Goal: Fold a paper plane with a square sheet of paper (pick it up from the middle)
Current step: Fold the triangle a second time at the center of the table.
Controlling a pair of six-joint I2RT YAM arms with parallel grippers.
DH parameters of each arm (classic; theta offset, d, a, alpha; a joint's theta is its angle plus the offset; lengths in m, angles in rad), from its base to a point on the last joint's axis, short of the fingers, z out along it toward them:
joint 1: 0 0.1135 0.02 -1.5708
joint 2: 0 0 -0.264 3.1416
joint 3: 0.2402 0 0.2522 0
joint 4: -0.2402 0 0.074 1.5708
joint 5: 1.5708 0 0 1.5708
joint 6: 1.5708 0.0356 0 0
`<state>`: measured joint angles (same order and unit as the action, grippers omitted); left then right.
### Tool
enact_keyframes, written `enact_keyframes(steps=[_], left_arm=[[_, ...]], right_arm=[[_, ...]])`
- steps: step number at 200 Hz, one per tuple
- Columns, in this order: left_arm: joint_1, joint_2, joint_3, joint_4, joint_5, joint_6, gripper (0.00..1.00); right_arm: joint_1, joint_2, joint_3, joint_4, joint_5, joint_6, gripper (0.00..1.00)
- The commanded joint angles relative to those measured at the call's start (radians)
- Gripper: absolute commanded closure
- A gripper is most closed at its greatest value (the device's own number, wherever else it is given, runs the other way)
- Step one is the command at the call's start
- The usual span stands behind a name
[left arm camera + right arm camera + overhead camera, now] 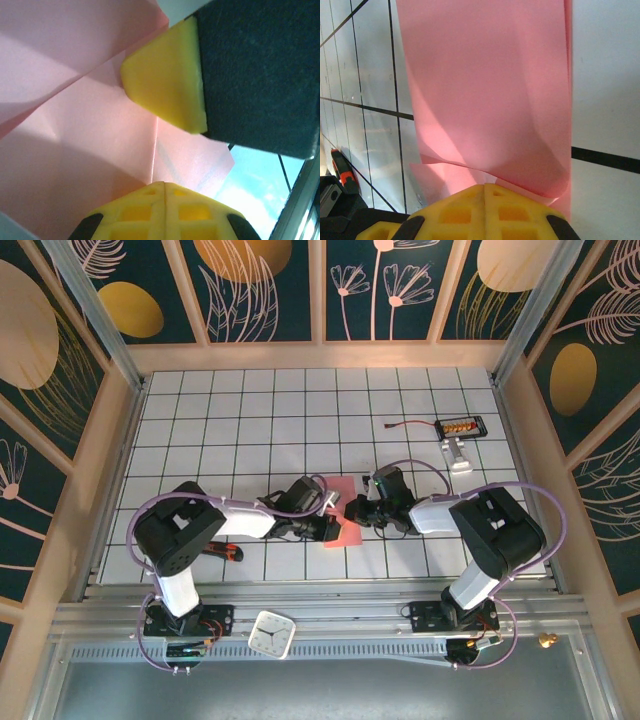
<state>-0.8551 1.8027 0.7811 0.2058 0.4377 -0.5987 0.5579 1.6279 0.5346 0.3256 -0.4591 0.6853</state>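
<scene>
Two pinches: left gripper (333, 524) and right gripper (352, 510) clamp the sheet (347, 536), lengthwise near-to-far.

From above, the pink paper (342, 506) is partly covered. The left tool (326, 524) hides one side and the right tool (353, 512) hides the other, so I cannot tell if either one pinches it. A red-handled thing (229, 552) peeks out from under the left arm (190, 530) (most of it is covered). In the right wrist view the paper runs off the top edge. In the left wrist view it is creased. A little dark thing (461, 426) at the back is too small to name.
</scene>
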Motion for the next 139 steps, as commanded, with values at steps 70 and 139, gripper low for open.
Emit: enact_keyframes(steps=[70,139], left_arm=[[-0.013,-0.066,-0.154,-0.212,0.068,-0.011,1.0],[-0.008,-0.18,-0.152,-0.302,0.083,0.042,1.0]], right_arm=[[-0.003,0.065,-0.027,-0.166,0.097,-0.031,1.0],[-0.003,0.064,-0.023,-0.171,0.096,-0.035,1.0]])
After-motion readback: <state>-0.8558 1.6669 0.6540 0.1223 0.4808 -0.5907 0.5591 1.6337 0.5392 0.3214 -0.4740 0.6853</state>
